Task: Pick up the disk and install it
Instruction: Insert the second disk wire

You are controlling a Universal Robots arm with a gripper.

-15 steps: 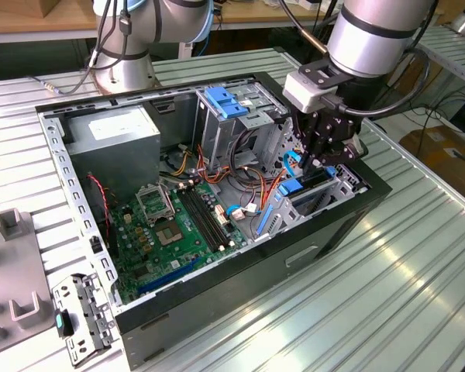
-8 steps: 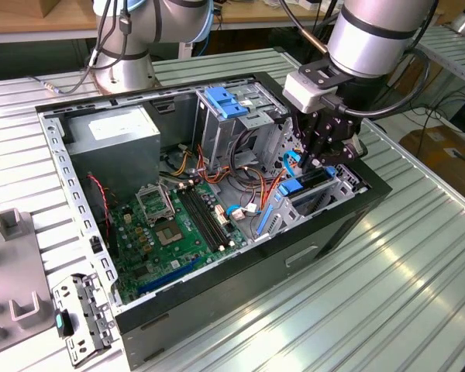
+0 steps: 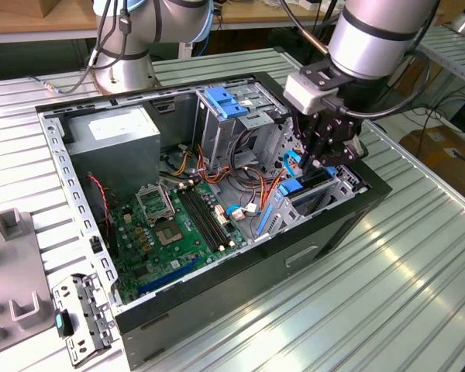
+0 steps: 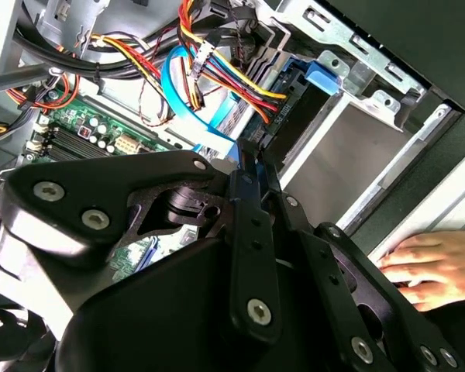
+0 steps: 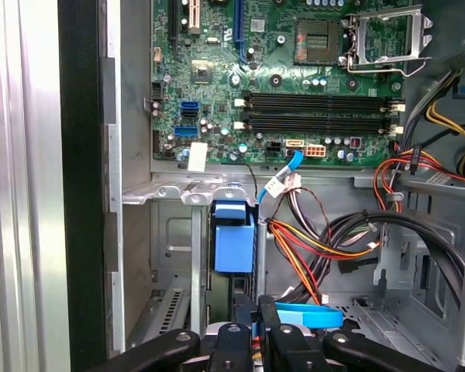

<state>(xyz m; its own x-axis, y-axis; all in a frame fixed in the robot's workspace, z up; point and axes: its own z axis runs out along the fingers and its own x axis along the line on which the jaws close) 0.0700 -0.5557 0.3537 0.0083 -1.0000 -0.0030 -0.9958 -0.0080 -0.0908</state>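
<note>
The disk (image 3: 304, 192) stands on edge in the metal drive bay at the front corner of the open computer case (image 3: 240, 279), on the exterior view's right. Its blue plastic rail (image 5: 234, 240) shows between the bay's walls in the first wrist view, and the rail's end (image 4: 294, 81) shows in the second wrist view. My gripper (image 3: 323, 155) hangs just above the bay, its black fingers (image 5: 270, 314) drawn close together over the disk's upper edge. The disk's edge is clamped between them. A blue flat cable (image 5: 310, 316) runs right beside the fingertips (image 4: 246, 164).
A person's hand (image 4: 434, 267) rests at the table beyond the case. Bundled coloured wires (image 3: 248, 174) cross the case next to the bay. A drive cage with a blue latch plate (image 3: 226, 102), a grey power supply (image 3: 112, 136) and the green motherboard (image 3: 178, 225) occupy the case.
</note>
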